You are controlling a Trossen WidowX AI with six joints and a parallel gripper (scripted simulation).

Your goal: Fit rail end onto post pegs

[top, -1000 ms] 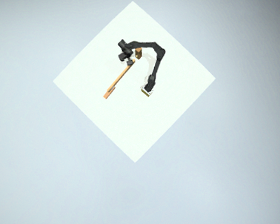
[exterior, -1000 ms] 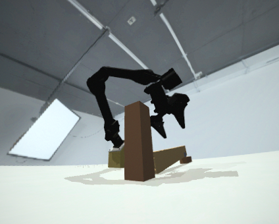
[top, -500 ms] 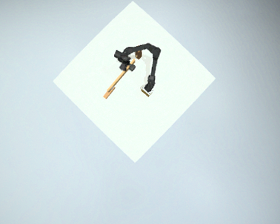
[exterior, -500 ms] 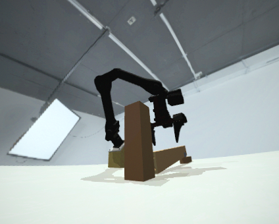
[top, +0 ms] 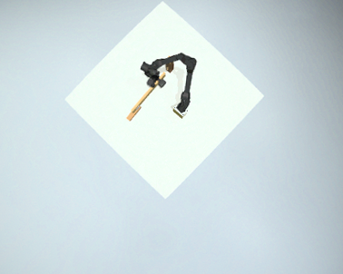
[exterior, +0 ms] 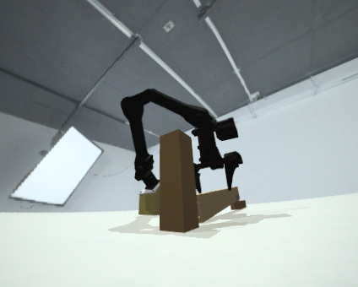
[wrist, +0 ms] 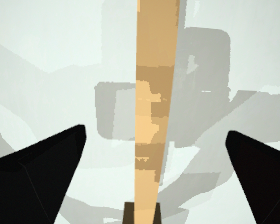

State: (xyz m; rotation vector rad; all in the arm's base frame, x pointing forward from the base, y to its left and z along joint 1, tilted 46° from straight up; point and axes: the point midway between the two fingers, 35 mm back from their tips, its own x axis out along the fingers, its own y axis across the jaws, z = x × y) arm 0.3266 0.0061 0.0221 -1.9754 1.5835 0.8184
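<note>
The wooden rail (top: 142, 99) (exterior: 217, 205) (wrist: 154, 97) slopes. Its far end is raised at the low footboard block (top: 130, 116) (exterior: 238, 205), and its near end is down in front of the post (top: 169, 67) (exterior: 174, 181). In the top view a small gap shows between near end and post. The exterior view hides the near end behind the post. I cannot make out pegs or holes. My gripper (top: 156, 83) (exterior: 214, 191) (wrist: 158, 135) is open, pointing down over the rail's near half. In the wrist view the rail lies between the fingertips, with space on both sides.
The arm's base (top: 179, 111) (exterior: 149, 204) stands on the white table (top: 168, 173) (exterior: 105, 253), off to one side of the rail. The arm arches high from it to the gripper, and part of it passes close to the post in the top view.
</note>
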